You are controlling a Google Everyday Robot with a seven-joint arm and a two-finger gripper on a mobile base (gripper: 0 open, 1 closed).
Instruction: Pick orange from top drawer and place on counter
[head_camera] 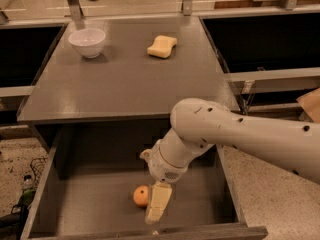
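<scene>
One round orange (141, 196) lies in the top drawer (90, 204) just beside the down-pointed gripper (155, 217), jaws' spread untellable.

No text, label, brand, number or sign can be read on any surface shown, neither on the bench (125, 84) nor on the top drawer (95, 204). The tool (154, 215) is seen inside the top drawer, just beside the orange (140, 196).

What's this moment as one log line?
phase: pick | gripper: in top drawer, beside orange | orange: on drawer bottom | counter: bowl, sponge
</scene>
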